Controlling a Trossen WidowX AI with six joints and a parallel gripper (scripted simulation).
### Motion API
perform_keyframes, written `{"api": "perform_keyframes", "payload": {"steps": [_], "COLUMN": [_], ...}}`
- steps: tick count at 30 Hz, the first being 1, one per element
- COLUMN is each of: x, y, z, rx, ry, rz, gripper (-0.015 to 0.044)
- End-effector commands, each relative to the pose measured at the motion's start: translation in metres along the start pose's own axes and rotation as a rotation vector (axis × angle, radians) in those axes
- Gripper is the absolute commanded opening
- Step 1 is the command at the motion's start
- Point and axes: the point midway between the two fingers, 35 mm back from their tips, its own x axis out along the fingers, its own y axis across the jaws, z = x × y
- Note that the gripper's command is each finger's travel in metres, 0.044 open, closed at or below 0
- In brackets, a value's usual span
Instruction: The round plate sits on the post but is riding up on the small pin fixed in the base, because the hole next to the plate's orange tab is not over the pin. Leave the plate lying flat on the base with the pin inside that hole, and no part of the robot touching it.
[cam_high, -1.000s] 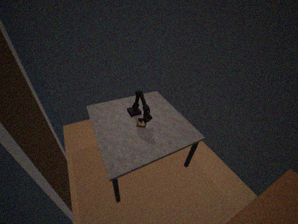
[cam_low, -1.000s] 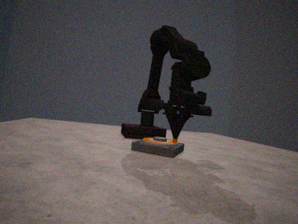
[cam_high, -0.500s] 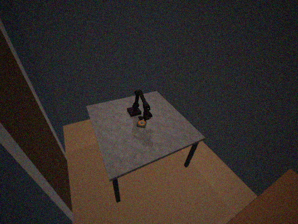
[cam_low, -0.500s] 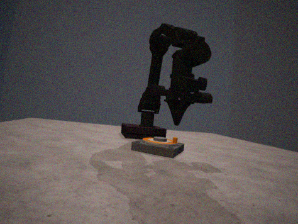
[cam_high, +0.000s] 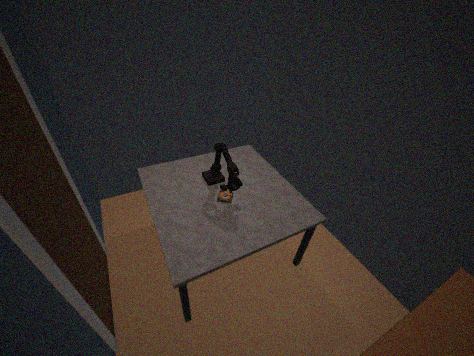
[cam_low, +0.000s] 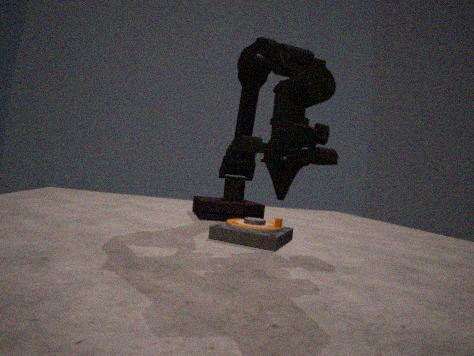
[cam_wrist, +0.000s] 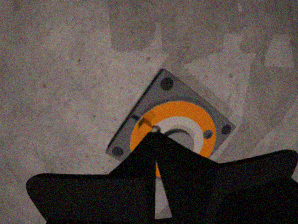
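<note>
Fingers (cam_low: 282, 196) together, empty, dark tapered wedge | round orange plate (cam_low: 240, 223) w/ tab | grey square base (cam_low: 250, 236)

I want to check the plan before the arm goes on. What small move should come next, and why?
Probably none toward the plate: keep the arm up and clear. In the exterior view the gripper, jaws shut and empty, hangs above the base, touching nothing. The plate looks flat around the post, its orange tab upright. Whether the pin sits in the hole cannot be confirmed.
</note>
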Motion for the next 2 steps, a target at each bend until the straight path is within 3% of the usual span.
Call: {"api": "perform_keyframes", "payload": {"steps": [1,2], "x": [0.0011,0.0011], "y": [0.0001,0.0001], "z": [0.0001,0.0001], "rx": [0.000,0.000], "ry": [0.002,0.002], "rz": [0.000,0.000], "gripper": [0.0000,0.0000]}}
